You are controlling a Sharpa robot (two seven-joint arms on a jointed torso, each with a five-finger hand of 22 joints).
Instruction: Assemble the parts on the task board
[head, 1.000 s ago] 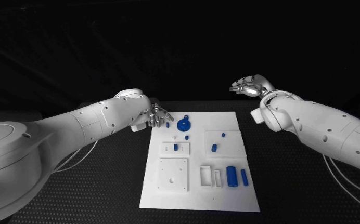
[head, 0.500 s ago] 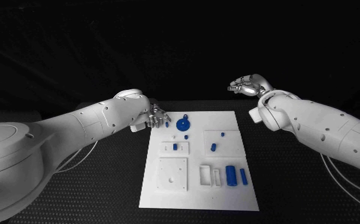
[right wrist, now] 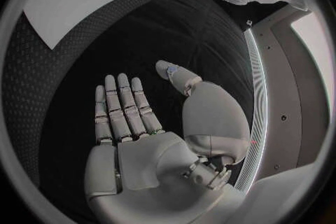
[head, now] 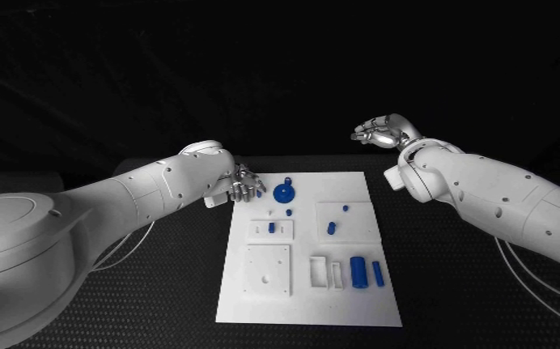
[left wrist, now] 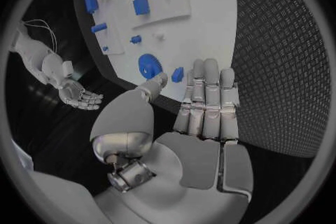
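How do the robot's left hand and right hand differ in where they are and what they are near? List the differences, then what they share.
The left hand sits low at the far left corner of the task board, close to a small blue part; the right hand is raised beyond the board's far right corner, with no part near it. The left hand's fingers reach over the board's edge; the right hand's fingers are past the table's far edge, against black cloth. Both hold nothing, fingers extended.
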